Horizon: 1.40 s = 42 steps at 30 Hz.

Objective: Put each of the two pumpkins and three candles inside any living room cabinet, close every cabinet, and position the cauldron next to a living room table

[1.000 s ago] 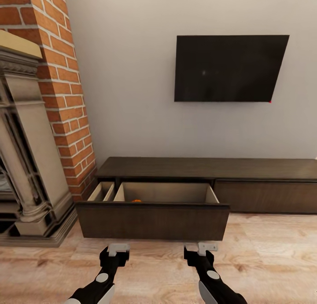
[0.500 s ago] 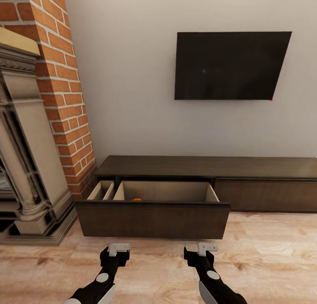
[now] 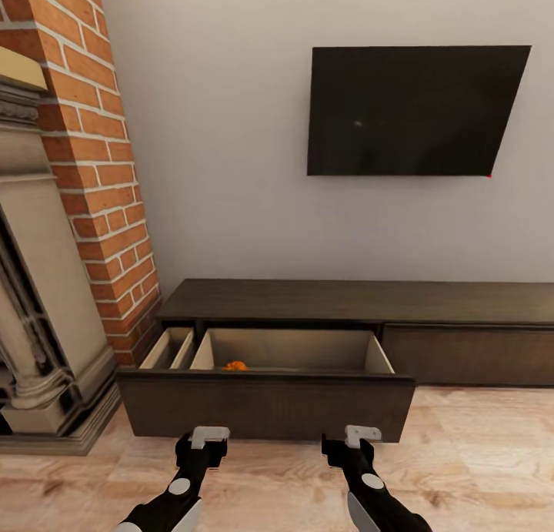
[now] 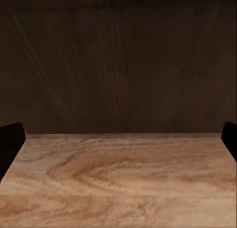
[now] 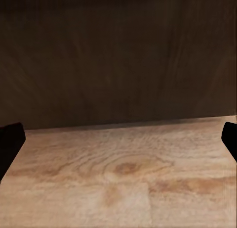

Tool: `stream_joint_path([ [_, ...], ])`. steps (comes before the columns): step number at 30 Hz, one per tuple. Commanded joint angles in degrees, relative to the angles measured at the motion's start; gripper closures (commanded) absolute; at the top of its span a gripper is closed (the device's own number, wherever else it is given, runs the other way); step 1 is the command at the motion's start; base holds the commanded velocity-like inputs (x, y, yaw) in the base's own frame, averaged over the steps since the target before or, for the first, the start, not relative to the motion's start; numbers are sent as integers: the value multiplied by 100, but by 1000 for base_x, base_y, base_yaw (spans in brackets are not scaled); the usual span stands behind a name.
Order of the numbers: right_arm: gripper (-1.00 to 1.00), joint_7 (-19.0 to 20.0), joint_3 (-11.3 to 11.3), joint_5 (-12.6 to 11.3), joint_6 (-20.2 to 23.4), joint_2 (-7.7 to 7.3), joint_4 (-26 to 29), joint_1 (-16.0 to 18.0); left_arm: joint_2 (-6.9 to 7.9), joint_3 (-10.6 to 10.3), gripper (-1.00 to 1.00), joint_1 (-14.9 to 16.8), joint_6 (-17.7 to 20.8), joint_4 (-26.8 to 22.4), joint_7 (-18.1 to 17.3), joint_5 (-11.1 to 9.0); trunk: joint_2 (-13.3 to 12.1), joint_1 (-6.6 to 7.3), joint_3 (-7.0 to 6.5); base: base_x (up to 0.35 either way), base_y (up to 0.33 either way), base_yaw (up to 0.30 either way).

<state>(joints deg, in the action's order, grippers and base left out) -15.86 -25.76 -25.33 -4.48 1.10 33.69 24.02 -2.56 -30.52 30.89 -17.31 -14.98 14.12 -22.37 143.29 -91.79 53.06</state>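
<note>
While both jaws gape empty | cabinet (image 3: 362, 301) drawer (image 3: 265, 405) open | pumpkin (image 3: 235, 366) inside

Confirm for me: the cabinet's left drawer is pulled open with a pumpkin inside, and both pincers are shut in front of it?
Not quite. The cabinet drawer is open with a pumpkin inside, but the left pincer and right pincer are open, fingers spread wide, as both wrist views show.

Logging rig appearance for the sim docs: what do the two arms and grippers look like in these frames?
In the head view, both arms are glossy black with white shell panels and a round grey-white disc near each wrist. The left gripper and right gripper have pale grey, blocky tips on black bodies. The wrist views show black fingers at the frame edges. No cables or markings visible.
</note>
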Motion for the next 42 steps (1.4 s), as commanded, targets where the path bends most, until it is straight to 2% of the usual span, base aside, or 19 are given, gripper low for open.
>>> stream_joint_path([
  [1, -100, -40, -44, -60, -36, -5, -4, 6, 1, -50, -100, 5, -19, 4, 38, -31, 2, -2, 6, 316, 0, 0],
  [9, -100, -40, -44, -60, -36, -5, -3, 6, 1, -51, -100, 5, -24, 1, 38, -31, 2, -2, 6, 252, 0, 0],
  [32, -100, -40, -44, -60, -36, -5, -2, 6, -5, -51, -100, 5, -27, -7, 49, -39, 2, -2, 6, 60, 0, 0],
  [42, -100, -40, -44, -60, -36, -5, -4, 6, 0, -51, -100, 5, -27, -6, 55, -40, 16, -28, 227, 2, 0, 0],
])
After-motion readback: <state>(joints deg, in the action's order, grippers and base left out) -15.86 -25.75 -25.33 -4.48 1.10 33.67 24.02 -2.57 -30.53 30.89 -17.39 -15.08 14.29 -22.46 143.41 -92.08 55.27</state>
